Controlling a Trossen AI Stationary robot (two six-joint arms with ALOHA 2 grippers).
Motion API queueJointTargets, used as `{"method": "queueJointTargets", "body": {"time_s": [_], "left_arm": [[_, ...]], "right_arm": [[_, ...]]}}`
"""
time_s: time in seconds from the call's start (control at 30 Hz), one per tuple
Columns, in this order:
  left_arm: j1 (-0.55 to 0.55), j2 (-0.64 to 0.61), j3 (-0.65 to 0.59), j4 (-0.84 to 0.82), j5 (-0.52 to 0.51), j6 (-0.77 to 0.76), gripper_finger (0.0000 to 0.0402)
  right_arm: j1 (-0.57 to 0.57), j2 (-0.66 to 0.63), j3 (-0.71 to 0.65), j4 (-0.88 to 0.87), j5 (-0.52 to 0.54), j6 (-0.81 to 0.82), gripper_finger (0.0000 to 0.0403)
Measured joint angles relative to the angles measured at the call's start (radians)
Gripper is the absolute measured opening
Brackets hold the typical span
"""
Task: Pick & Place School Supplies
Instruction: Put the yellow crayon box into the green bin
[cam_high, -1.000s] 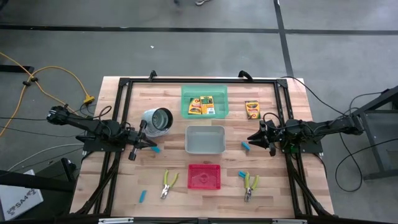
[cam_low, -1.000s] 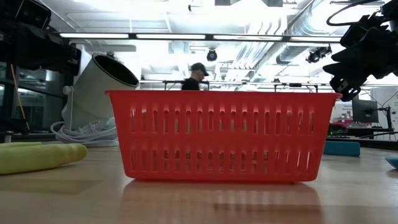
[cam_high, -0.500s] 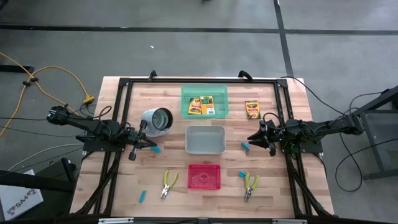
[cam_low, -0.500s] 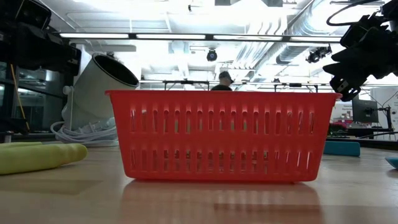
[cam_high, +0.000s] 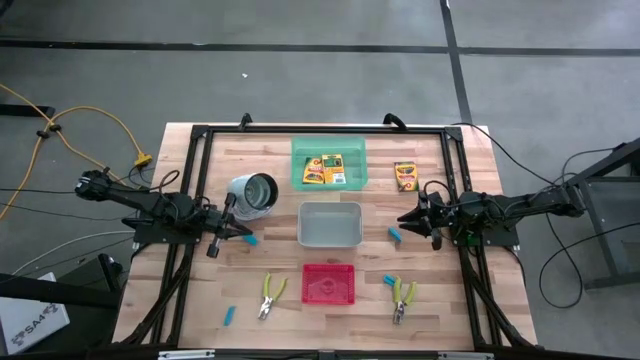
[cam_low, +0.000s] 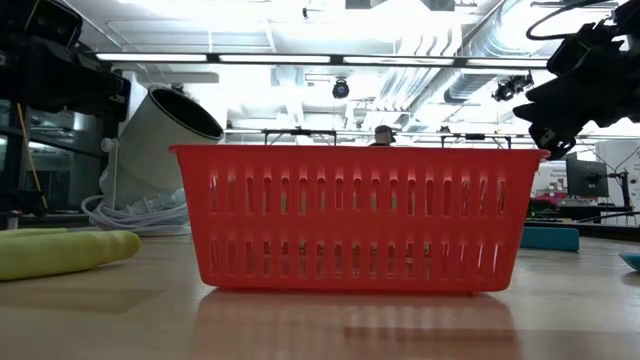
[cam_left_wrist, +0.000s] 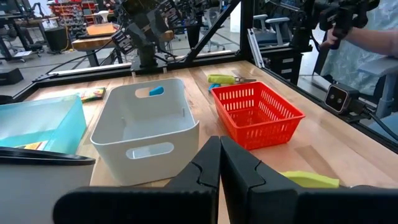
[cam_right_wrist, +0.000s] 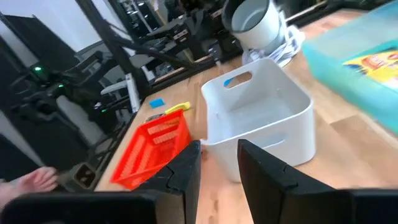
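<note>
Wood table (cam_high: 270, 160) w/ trays; left pincer (cam_high: 246, 232) shut, right pincer (cam_high: 401, 222) part-open, both empty.

A lab: ceiling ducts (cam_low: 470, 75), strip lights (cam_low: 300, 57), framed wooden workbench (cam_high: 470, 310)

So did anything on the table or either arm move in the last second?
Nothing on the table changed. The left gripper stays shut beside the grey tray, and the right gripper hangs open and empty on its other side. Only a person in the room behind walked toward the right of the low view.
</note>
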Motion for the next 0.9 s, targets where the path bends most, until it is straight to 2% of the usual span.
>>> {"method": "queueJointTargets", "body": {"time_s": [0.13,0.3,0.37,0.57,0.77,0.9], "left_arm": [[0.000,0.000,0.000,0.000,0.000,0.000,0.0001],[0.000,0.000,0.000,0.000,0.000,0.000,0.0001],[0.000,0.000,0.000,0.000,0.000,0.000,0.0001],[0.000,0.000,0.000,0.000,0.000,0.000,0.0001],[0.000,0.000,0.000,0.000,0.000,0.000,0.0001],[0.000,0.000,0.000,0.000,0.000,0.000,0.0001]], "right_arm": [[0.000,0.000,0.000,0.018,0.069,0.026,0.0097],[0.000,0.000,0.000,0.070,0.077,0.102,0.0097],[-0.002,0.000,0.000,0.117,0.110,0.064,0.0097],[-0.002,0.000,0.002,0.168,0.298,-0.003,0.0097],[-0.041,0.033,0.055,0.166,0.314,-0.201,0.0097],[-0.095,0.141,0.157,0.119,0.313,-0.281,0.0097]]}}
